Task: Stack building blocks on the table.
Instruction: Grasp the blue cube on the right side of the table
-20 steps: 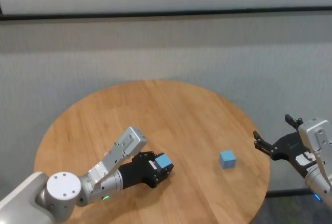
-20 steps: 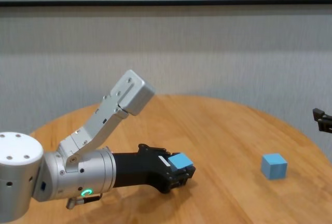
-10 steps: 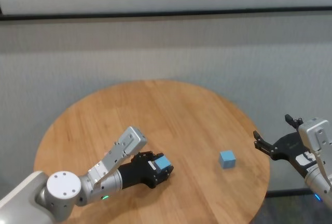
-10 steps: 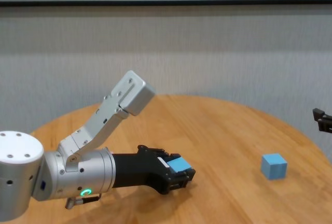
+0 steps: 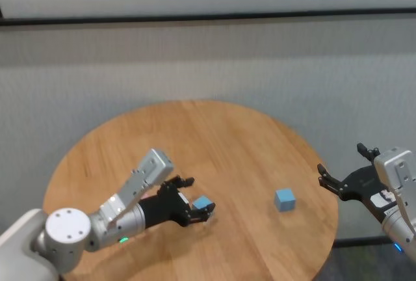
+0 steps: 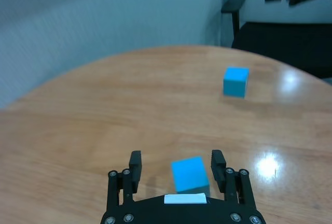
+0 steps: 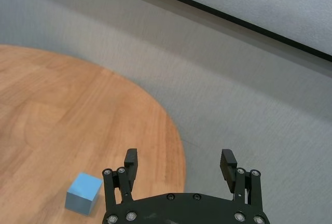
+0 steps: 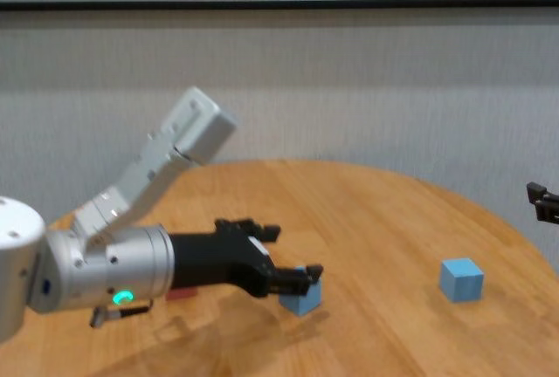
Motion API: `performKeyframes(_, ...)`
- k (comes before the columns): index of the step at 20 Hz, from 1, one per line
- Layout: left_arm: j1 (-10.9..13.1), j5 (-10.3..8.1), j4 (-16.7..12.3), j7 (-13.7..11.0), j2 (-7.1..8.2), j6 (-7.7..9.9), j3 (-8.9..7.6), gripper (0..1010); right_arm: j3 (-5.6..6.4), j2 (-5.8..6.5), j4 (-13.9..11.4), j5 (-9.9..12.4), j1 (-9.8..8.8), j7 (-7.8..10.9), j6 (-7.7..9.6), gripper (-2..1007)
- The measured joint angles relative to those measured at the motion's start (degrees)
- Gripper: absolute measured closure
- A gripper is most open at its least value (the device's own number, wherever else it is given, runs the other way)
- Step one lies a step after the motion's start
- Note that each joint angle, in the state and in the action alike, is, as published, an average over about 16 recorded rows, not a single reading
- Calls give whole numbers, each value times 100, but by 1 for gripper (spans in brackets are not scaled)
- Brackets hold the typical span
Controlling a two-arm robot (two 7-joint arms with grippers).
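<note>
Round desk (image 5: 214, 131) carried all. My left claw (image 6: 179, 169) lay low over desk, fingers apart, near blue cube (image 6: 190, 174) between them, resting on desk, turned corner-on, no long axis. Second blue cube (image 5: 284, 199) sat rightward. My right claw (image 7: 180, 168) hung spread off desk's edge.

L gripper (image 8: 288, 259) fingers spread round blue block (image 8: 302, 296); 2nd block (image 8: 461, 279) apart.

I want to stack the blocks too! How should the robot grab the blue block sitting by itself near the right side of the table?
Probably from straight above, pinching two opposite flat sides. The lone blue block sits flat on the table with bare wood all around. The open right hand, off the table's edge, is nearest.
</note>
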Motion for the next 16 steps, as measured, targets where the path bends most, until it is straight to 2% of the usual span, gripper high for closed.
performKeyframes(7, 369, -194, -1025, -58, 479, 229, -133, 49, 0, 0, 0, 0, 0, 0, 0, 0)
performKeyframes(12, 700, -350, -1748, -75, 895, 310, -239, 12, 0, 0, 0, 0, 0, 0, 0, 0)
performKeyframes(16, 947, -468, -2167, -72, 1209, 316, -338, 10, 0, 0, 0, 0, 0, 0, 0, 1)
